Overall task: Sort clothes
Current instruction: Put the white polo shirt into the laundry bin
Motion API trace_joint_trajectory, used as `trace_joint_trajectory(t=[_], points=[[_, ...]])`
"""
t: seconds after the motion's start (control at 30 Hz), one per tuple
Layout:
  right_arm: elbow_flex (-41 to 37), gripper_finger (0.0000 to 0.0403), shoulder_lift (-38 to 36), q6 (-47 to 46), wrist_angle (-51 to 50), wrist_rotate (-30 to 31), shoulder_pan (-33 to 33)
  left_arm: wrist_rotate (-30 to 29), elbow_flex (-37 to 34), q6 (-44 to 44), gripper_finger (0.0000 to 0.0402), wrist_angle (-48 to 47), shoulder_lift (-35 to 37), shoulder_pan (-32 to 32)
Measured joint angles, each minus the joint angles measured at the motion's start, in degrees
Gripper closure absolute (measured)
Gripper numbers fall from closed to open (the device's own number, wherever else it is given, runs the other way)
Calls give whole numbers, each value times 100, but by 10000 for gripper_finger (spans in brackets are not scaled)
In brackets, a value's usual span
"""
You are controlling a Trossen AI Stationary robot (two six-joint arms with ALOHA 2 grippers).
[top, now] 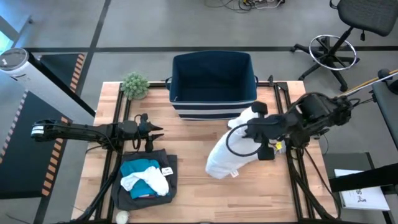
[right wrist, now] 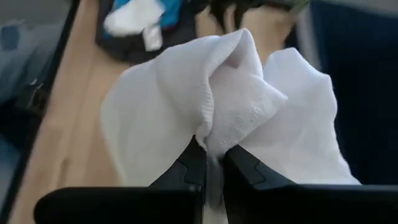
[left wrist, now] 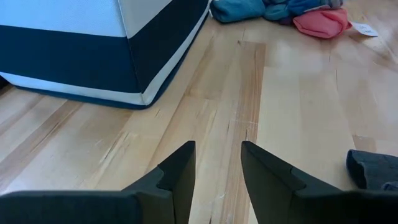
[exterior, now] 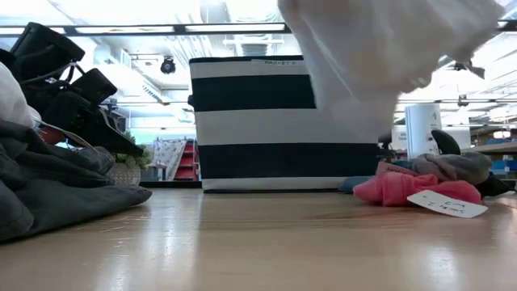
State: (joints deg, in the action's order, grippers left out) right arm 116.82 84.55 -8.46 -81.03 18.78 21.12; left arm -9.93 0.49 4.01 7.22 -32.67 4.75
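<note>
My right gripper [top: 247, 132] is shut on a large white garment [top: 229, 154], in front of the navy striped bin [top: 211, 81]. The garment also shows in the low view [exterior: 380, 48] and in the right wrist view [right wrist: 186, 93]. My left gripper [top: 151, 132] is open and empty, low over the table at the left, its fingers apart in its wrist view [left wrist: 217, 171]. A dark grey garment [top: 134, 186] lies flat at the front left with teal [top: 138, 168] and white [top: 152, 182] pieces on it. A pink piece [exterior: 404, 187] and teal ones [left wrist: 249, 9] lie on the table at the right. My right gripper pinches a bunched fold of the white garment [right wrist: 217, 134] between its two fingers. The fingers come from the table's right side. The garment hangs below the gripper in several loose folds, and in the low view its lower end [exterior: 355, 121] is clear of the table.
The navy bin with white stripes [exterior: 275, 121] stands at the middle of the far edge, with a small green plant [top: 135, 85] to its left. A small white ball [top: 122, 216] lies at the near edge. Bare wood lies between the two arms.
</note>
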Motion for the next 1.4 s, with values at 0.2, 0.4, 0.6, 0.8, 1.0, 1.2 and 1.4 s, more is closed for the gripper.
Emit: trace_joint_trajectory(t=[0.2,0.4,0.6,0.8,1.0,1.2,1.4], points=[[335,394,0,579,470,1063,-14,0,1,-1,275,9,0,0],[469,394,0,1604,1605,2004,-231,0,2,-2,280,87,1,0],[469,394,0,3007,3320,2492,-813,0,2,-2,287,92,2,0],[469,394,0,3953,4619,2227,-1730,0,2,-2,287,92,2,0],[472,394,138,3684,4785,1682,-2815,0,0,-2,287,94,2,0],[463,394,652,3347,4428,1289,-3600,0,2,-2,287,122,2,0],[463,394,1355,3058,3939,788,-4097,0,2,-2,288,118,2,0]])
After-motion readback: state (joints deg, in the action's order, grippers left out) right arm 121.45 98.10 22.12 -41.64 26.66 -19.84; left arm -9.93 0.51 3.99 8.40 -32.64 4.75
